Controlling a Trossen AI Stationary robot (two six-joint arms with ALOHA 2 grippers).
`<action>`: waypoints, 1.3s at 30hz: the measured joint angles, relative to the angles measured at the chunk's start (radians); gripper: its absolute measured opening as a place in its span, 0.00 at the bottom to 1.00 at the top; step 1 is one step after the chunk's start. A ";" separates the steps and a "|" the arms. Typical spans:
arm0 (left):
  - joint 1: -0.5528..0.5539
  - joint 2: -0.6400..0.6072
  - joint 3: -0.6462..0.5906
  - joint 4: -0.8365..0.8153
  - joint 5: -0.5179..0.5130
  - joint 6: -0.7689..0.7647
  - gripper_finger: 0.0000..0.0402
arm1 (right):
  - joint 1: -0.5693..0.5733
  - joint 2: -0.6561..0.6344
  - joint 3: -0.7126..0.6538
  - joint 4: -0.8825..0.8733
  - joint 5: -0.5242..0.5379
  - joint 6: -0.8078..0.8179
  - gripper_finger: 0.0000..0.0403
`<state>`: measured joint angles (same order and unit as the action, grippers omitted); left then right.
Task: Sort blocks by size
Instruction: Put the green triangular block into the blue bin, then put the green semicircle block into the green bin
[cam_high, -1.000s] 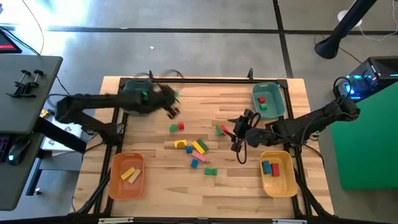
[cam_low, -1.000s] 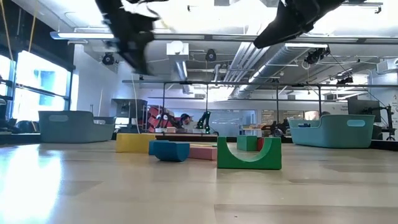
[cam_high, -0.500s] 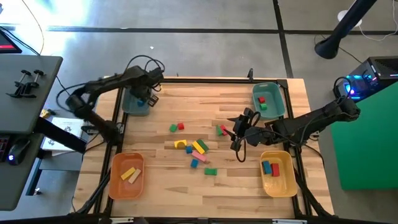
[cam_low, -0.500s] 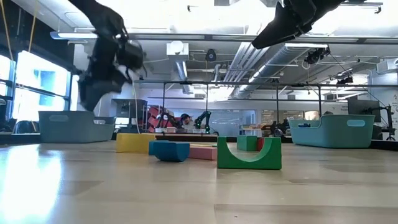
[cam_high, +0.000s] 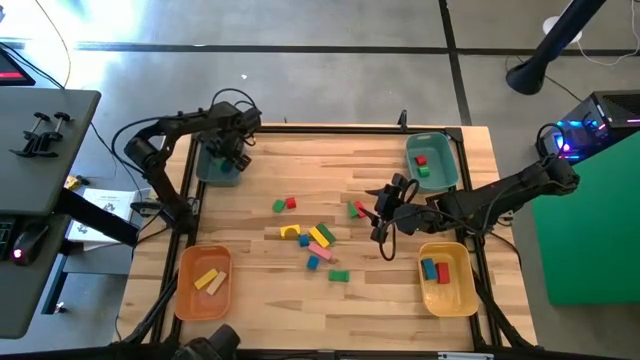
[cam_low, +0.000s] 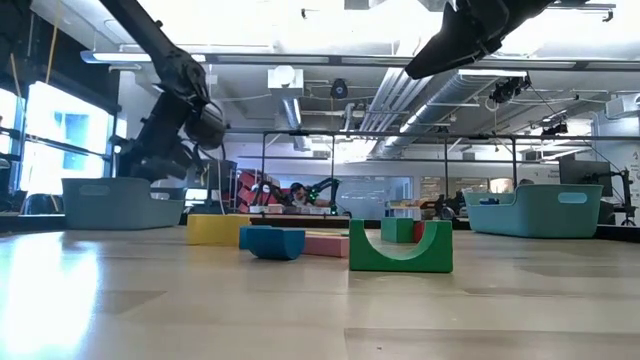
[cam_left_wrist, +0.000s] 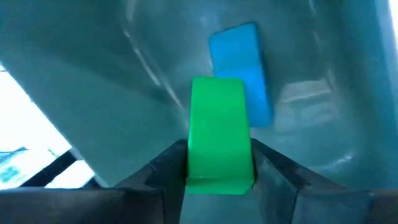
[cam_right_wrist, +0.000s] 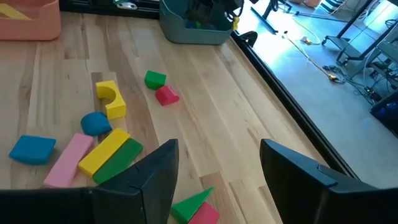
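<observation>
I am looking down on the wooden table (cam_high: 260, 300), and I read it like a clock face. A teal bin (cam_high: 207, 168) sits at ten o'clock and a second teal bin (cam_high: 447, 160) at two o'clock. An orange bin (cam_high: 188, 295) is at eight o'clock and a yellow bin (cam_high: 458, 295) at four o'clock. My left gripper (cam_left_wrist: 219, 180) hangs over the teal bin at ten o'clock. Its two fingers (cam_left_wrist: 163, 174) are opening on both sides of a green block (cam_left_wrist: 219, 134), letting it go. A blue block (cam_left_wrist: 241, 71) lies in that bin just past the green one. My right gripper (cam_right_wrist: 217, 155) hovers over the table toward three o'clock, with its fingers spread wide and nothing between them. Just beside it lie a green wedge (cam_right_wrist: 189, 204) and a red block (cam_right_wrist: 205, 214), touching each other. The loose blocks (cam_high: 312, 240) lie near the middle of the table. Among them are a yellow arch (cam_high: 290, 231), a yellow bar (cam_high: 320, 237), a pink bar (cam_high: 320, 250) and a green arch (cam_high: 339, 275). The green arch is the nearest to six o'clock.
</observation>
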<state>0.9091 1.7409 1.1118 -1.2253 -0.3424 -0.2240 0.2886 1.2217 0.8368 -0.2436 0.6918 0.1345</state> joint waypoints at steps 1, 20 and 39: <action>0.008 0.000 0.000 0.002 0.016 0.002 0.39 | 0.000 0.000 0.000 0.000 -0.005 0.000 0.55; -0.053 -0.203 0.115 0.079 0.033 -0.007 0.47 | -0.001 0.000 0.000 0.000 -0.014 0.005 0.55; -0.718 -0.534 -0.443 1.467 0.064 0.087 0.47 | -0.036 0.146 0.000 -0.023 -0.062 0.138 0.55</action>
<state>0.1912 1.2065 0.6692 0.2412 -0.2779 -0.1371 0.2527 1.3677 0.8364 -0.2665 0.6294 0.2729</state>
